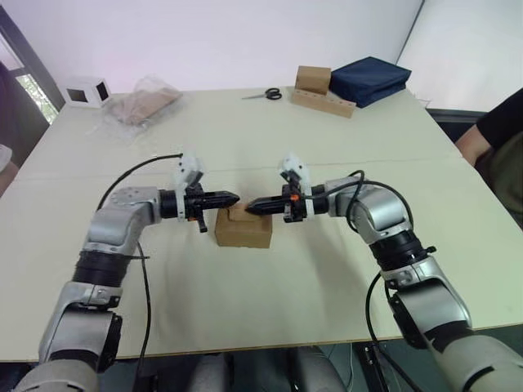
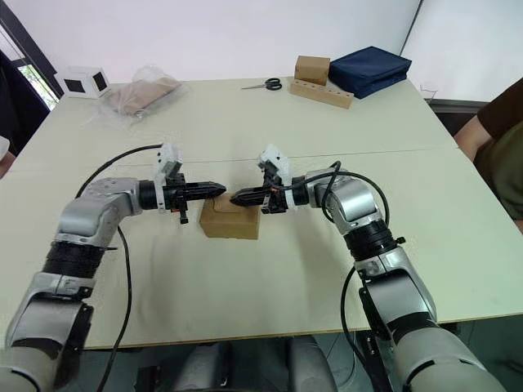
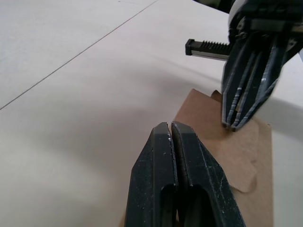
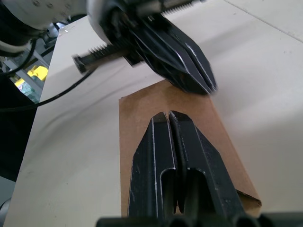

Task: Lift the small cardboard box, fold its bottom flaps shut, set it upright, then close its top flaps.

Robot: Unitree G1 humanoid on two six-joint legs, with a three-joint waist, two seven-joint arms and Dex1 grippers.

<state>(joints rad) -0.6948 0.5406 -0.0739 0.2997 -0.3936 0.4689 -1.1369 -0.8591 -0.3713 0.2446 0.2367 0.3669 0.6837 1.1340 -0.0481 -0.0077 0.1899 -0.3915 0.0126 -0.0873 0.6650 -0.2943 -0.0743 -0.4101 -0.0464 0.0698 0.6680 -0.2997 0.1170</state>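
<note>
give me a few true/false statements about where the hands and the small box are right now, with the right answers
1. Both hands are shut. True: the left hand and the right hand each have their fingers pressed together.
2. The small cardboard box is lifted clear of the table. False: it rests on the table.
3. The two hands point toward each other above the box. True.
4. The left hand grips a flap of the box. False: its fingers are closed on nothing.
5. The scissors lie next to the small cardboard box. False: they lie at the far side of the table, near the brown box with the tan strip.
</note>
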